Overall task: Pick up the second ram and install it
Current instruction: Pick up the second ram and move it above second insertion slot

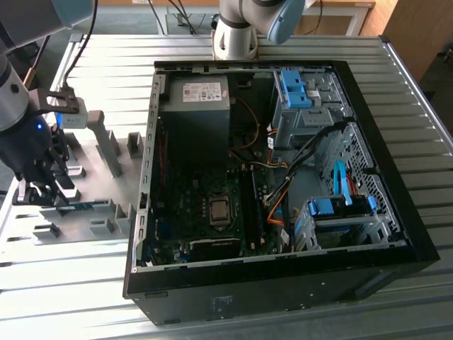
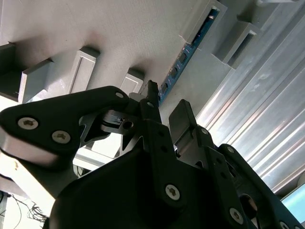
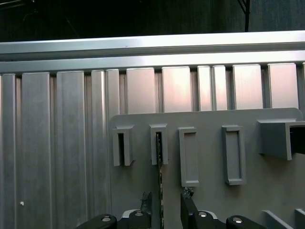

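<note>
The second ram (image 3: 159, 160) is a thin blue stick standing on edge in a slot of the grey holder plate (image 3: 267, 191). In the exterior view the second ram (image 1: 79, 206) lies at that view's left, beside the open computer case (image 1: 396, 234). My gripper (image 3: 167, 201) is open and low over the holder, with the stick's near end running between its two fingers (image 3: 187, 200) and touching neither. The second wrist view shows the stick (image 2: 190, 47) running away from the gripper (image 2: 167, 107), chips along its side. The gripper (image 1: 49, 193) hangs just above the plate (image 1: 106, 188).
The case lies open on a ribbed metal table (image 1: 106, 64), with the motherboard's memory slots (image 1: 249, 205) right of the processor socket (image 1: 219, 210). Grey upright blocks (image 1: 106, 142) stand on the holder plate. Cables (image 1: 283, 205) and blue drive cages (image 1: 340, 209) crowd the case's right side.
</note>
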